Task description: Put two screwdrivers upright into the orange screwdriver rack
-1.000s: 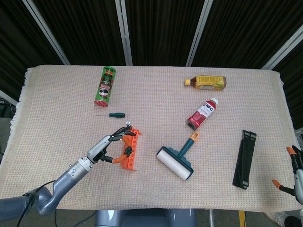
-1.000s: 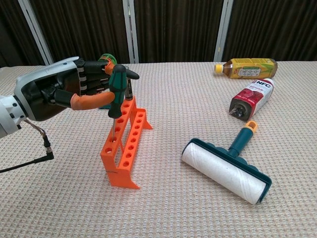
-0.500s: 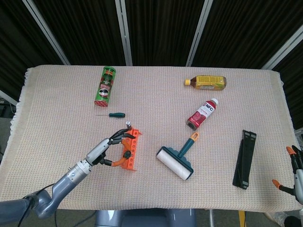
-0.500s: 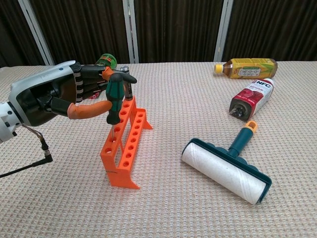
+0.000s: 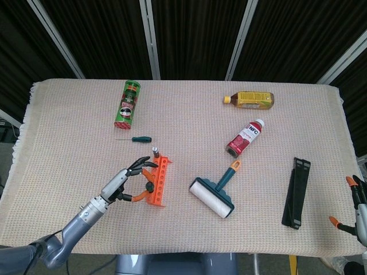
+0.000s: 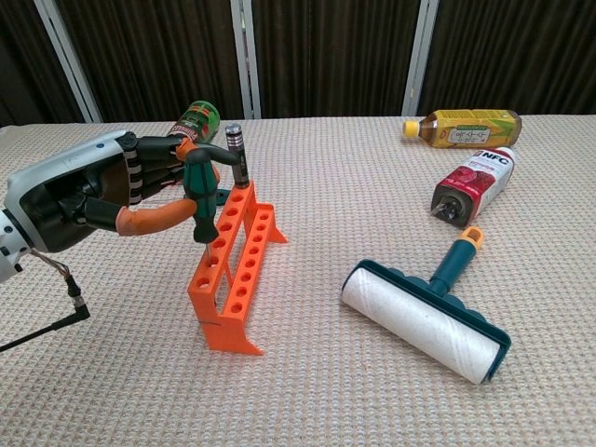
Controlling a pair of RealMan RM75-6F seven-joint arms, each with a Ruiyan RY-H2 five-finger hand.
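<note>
The left hand [image 6: 88,186] sits at the left of the chest view, its fingers closed around a green-handled screwdriver [image 6: 198,191] held over the orange rack [image 6: 237,265]. A second ago those fingers were wrapped around the handle, and they still hold it now. The screwdriver leans a little, its tip in a hole near the rack's front end, but the hand has not let go yet. Behind it a dark-handled tool [image 6: 235,151] stands in the rack's far end. In the head view, another small green screwdriver [image 5: 136,138] lies flat on the worktop [image 5: 189,123], just above the rack. The right hand [image 5: 356,207] shows only at the lower right edge, fingers apart and empty.
</note>
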